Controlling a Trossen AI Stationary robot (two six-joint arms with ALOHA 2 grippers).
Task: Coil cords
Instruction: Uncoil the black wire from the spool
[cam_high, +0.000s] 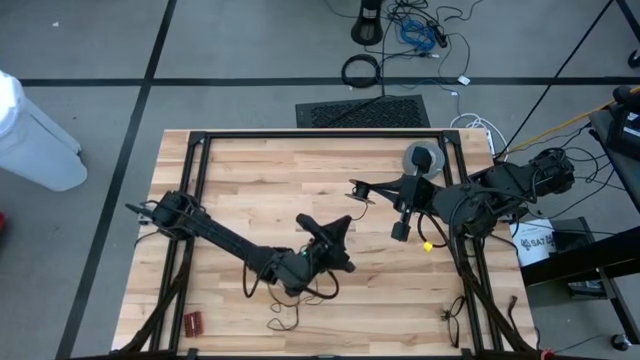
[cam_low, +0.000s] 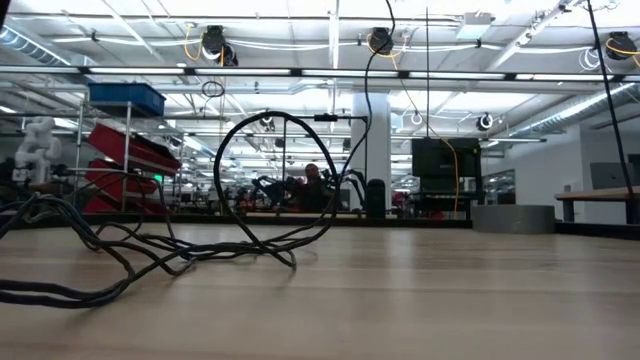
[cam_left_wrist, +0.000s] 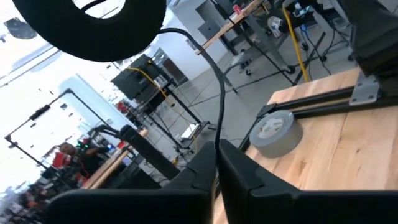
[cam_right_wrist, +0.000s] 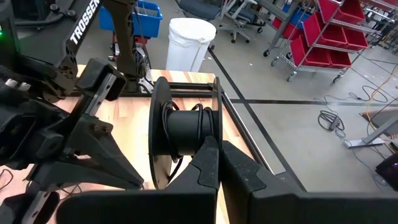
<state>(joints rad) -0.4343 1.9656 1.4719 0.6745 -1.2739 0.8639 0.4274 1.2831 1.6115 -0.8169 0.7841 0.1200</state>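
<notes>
Grey floor (cam_high: 250, 40) crossed by black lines; a white bin (cam_high: 35, 140) at 9 o'clock, a black mat (cam_high: 362, 111) at 12.

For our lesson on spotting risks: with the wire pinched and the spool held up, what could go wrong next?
The thin wire could slip out of the shut left pincer. The slack lying in tangled loops on the table may knot or snag while winding onto the spool in the right pincer.
</notes>
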